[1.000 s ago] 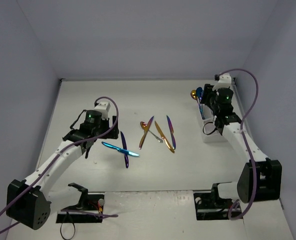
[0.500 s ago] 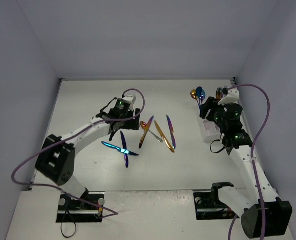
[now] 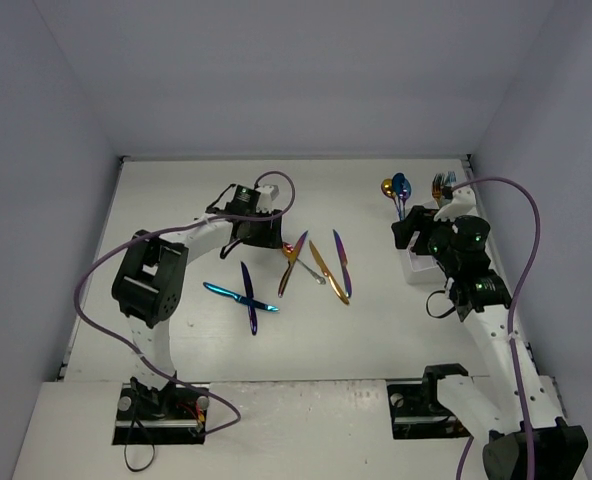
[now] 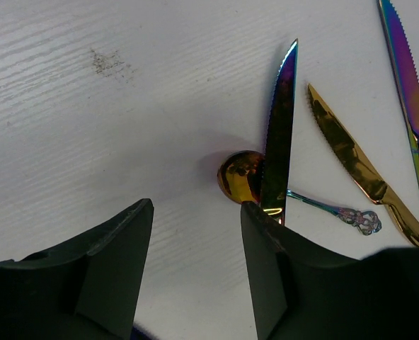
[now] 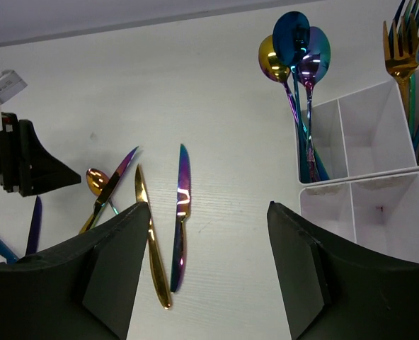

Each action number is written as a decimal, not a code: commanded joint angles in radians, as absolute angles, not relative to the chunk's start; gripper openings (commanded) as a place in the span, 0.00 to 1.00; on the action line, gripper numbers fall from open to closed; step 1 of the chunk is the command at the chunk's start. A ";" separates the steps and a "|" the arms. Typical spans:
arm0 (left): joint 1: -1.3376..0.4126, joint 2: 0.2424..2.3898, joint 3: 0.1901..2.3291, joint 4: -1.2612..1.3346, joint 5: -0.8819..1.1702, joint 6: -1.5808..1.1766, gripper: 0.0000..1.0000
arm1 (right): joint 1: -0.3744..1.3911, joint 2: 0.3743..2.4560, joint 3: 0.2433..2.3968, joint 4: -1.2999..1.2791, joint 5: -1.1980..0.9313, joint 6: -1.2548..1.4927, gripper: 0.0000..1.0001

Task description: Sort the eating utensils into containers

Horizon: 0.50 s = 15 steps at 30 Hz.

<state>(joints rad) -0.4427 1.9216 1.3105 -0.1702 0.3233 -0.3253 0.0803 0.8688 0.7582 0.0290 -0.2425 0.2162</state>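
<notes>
**Utensil sorting, partly complete**

Top view: spoons (image 3: 396,188) and forks (image 3: 442,184) are standing in the caddy (image 3: 413,270) at 3 o'clock. Several loose utensils (image 3: 316,265) are lying mid-table, so most of the sorting is judged outstanding.

Left wrist view: the left gripper (image 4: 195,248) is holding its fingers moderately apart and empty. The purple knife (image 4: 279,142), crossing a gold spoon (image 4: 238,176), is lying just beside the right-hand finger, at 1 o'clock.

Right wrist view: the right gripper (image 5: 209,262) is spreading its fingers wide, carrying nothing, with the caddy at 2 o'clock.

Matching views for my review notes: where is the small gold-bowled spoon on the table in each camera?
Top external: spoon at centre, under a rainbow knife.
Left wrist: spoon mid-frame, bowl showing.
Right wrist: spoon at lower left.
Shared landmark: the gold knife to its right.
</notes>
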 commanded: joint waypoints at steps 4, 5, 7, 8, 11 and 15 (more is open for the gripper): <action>-0.439 1.955 1.377 -0.092 0.490 -0.274 0.47 | 0.089 0.872 0.752 0.067 -0.297 0.204 0.65; -0.439 1.962 1.380 -0.092 0.500 -0.271 0.46 | 0.089 0.874 0.751 0.066 -0.298 0.204 0.65; -0.439 1.973 1.383 -0.089 0.511 -0.270 0.45 | 0.088 0.878 0.747 0.064 -0.300 0.205 0.65; -0.439 1.981 1.385 -0.090 0.510 -0.269 0.45 | 0.087 0.881 0.747 0.064 -0.304 0.206 0.65; -0.439 2.010 1.395 -0.095 0.503 -0.262 0.41 | 0.087 0.880 0.745 0.062 -0.313 0.210 0.66; -0.439 2.038 1.406 -0.103 0.500 -0.255 0.30 | 0.089 0.868 0.741 0.058 -0.313 0.213 0.66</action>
